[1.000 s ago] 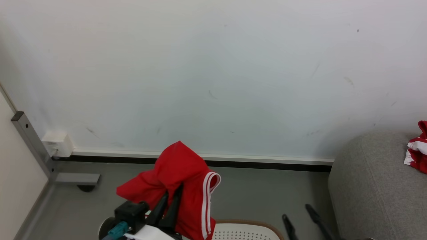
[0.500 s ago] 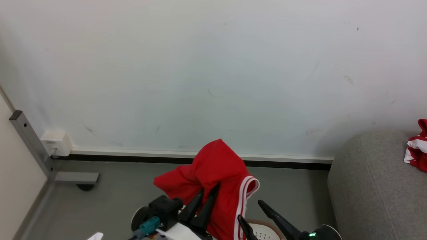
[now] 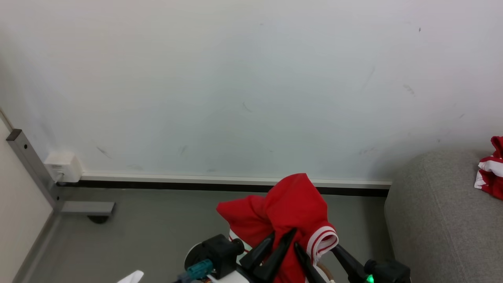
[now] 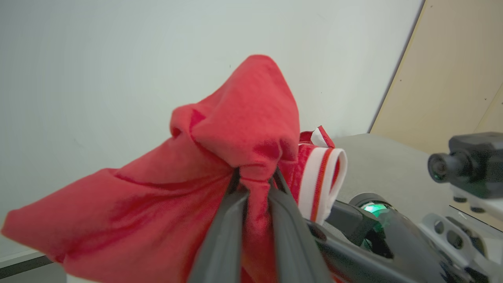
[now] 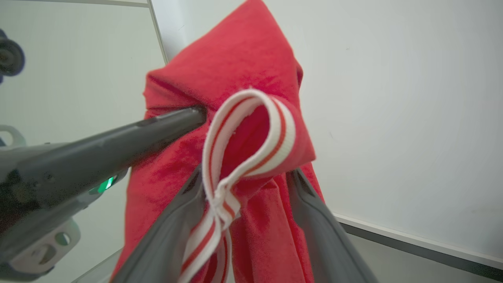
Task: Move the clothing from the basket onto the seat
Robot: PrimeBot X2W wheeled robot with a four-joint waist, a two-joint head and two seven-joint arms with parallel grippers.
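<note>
The clothing point(image 3: 290, 204) is soft matt cloth, the seat point(image 3: 432, 220) woven fabric.

The left gripper point(image 3: 282, 235) pinches a red garment point(image 3: 290, 204) raised above the grey floor point(image 3: 149, 228). The right gripper point(image 3: 315, 247) spreads its 2 fingers either side of the white-striped hem. Another red-and-white garment point(image 3: 489, 173) lies on the grey seat point(image 3: 432, 228).

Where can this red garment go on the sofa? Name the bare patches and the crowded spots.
Bare: the seat top, from its rounded corner to the striped garment. Crowded: that right edge, and around the held garment, pinched by the left gripper, the right gripper open astride it.
</note>
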